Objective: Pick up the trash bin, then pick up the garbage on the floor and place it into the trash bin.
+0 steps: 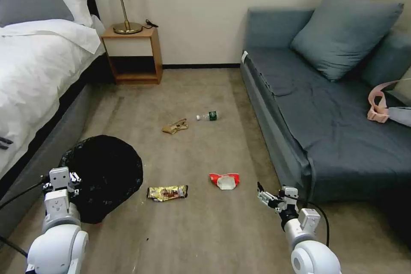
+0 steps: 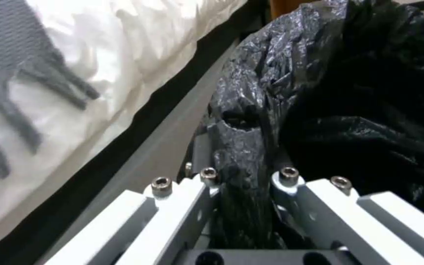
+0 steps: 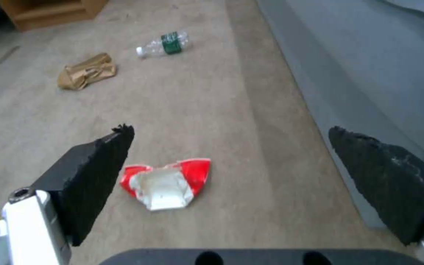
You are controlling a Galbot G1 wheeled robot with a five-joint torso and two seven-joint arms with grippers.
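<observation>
Carpeted floor (image 1: 205, 231) between bed (image 1: 30, 72) and sofa (image 1: 325, 111) carries everything. Trash bin (image 1: 105, 175) sits beside the bed, left gripper (image 2: 244, 176) with jaws clamped on its bag rim. Right gripper (image 3: 232, 154) hovers, jaws wide apart and empty, to the right of the red-and-white wrapper (image 3: 165, 182); gold wrapper (image 1: 167, 192), tan paper (image 3: 87, 71) and bottle (image 3: 164, 44) lie scattered.

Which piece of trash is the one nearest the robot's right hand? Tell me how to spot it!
Find the blue sofa, then look at the carpet beside its front corner, just ahead of the open right gripper. There lies a crumpled wrapper. It is the only red-and-white piece; the wrapper to its left is shiny gold.
</observation>
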